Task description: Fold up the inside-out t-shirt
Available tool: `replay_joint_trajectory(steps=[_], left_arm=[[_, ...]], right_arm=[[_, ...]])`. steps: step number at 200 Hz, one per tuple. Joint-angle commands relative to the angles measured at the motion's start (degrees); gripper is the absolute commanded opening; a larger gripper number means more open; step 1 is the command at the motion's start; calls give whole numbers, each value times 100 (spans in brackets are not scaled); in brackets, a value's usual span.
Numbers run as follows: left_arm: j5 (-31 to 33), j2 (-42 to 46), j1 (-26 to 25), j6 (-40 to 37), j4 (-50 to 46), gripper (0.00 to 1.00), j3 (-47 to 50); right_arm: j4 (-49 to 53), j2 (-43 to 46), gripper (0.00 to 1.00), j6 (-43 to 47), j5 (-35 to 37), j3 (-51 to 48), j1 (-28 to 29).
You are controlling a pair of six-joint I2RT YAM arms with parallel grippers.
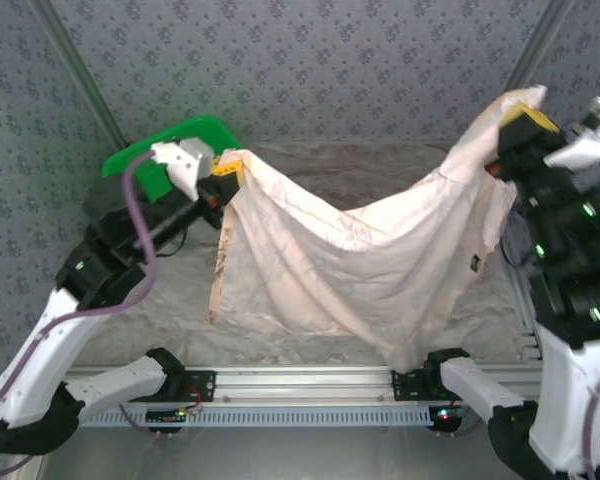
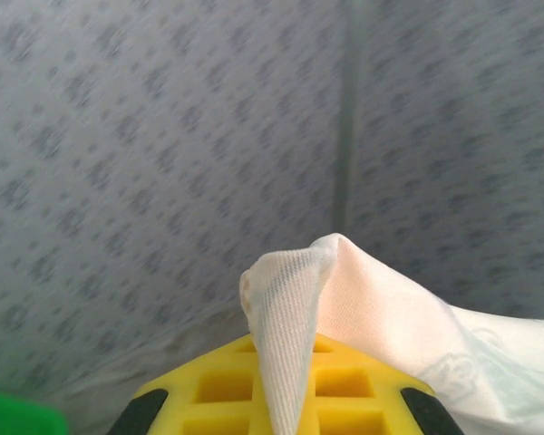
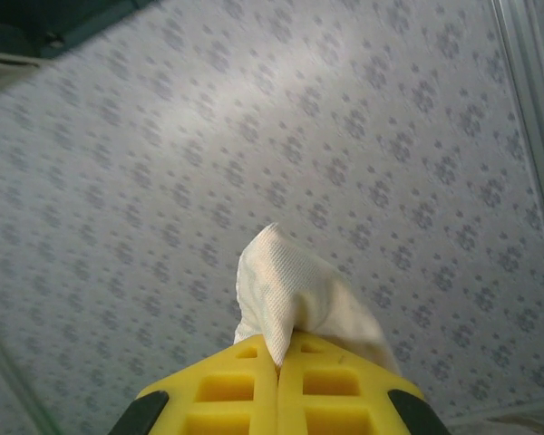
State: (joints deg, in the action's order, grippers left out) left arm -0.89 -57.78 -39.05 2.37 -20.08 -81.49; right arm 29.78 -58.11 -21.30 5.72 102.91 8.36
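A green plastic bin (image 1: 170,150) with rounded corners sits at the back of the table (image 1: 130,320). The left arm covers most of its inside, so what it holds cannot be told.

Just right of the bin, the left end effector (image 1: 225,172) is clamped on one corner of the t-shirt (image 1: 380,260). In the left wrist view its yellow, grid-moulded pads are pressed together, with a tuft of fine-weave cloth poking out above them. Far to the right of the bin and higher up, the right end effector (image 1: 520,118) is pinched tight on another corner, with a similar woven tuft rising between its closed yellow pads.

The t-shirt hangs in the air to the right of the bin, stretched between the two grips and sagging in a deep curve. Its lowest fold reaches down toward the table's near edge. The cloth is soft, creased and pale cream-peach, with faint brown print showing through and a small dark tag near its right side.

A crinkled pale sheet (image 1: 310,165) covers the table.
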Motion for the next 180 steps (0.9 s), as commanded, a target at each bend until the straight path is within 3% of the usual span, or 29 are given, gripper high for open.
replay_joint_trajectory(steps=[1,26,32,38,53,65,83,108,126,180], left_arm=[[491,-625,847,666,118,0,295],[269,-1576,1631,1276,588,1,877],[287,-1883,1719,1316,650,8,907],[296,-2225,1779,1335,648,23,861],[328,-3021,1868,1406,582,67,596],[198,-3440,1932,1526,549,76,382],[39,-3585,1980,1677,624,76,277],[-177,-3243,1950,1666,355,76,312],[-227,-2824,1848,1699,-70,75,614],[229,-1309,1345,2680,-791,73,3074]], right_arm=[[-631,-1016,0,146,396,-525,-147],[-1213,-2393,0,53,29,-978,-416],[-1372,-2796,0,88,-151,-1005,-506],[-1404,-3256,6,106,-285,-900,-586],[-688,-4542,47,143,-502,2,-712],[284,-5521,56,42,-776,1121,-812],[1284,-6254,59,53,-1073,2055,-823],[1321,-5857,62,196,-1395,1442,-775],[1145,-5005,62,51,-1395,263,-754],[922,-2848,62,-741,-577,-3163,-309]])
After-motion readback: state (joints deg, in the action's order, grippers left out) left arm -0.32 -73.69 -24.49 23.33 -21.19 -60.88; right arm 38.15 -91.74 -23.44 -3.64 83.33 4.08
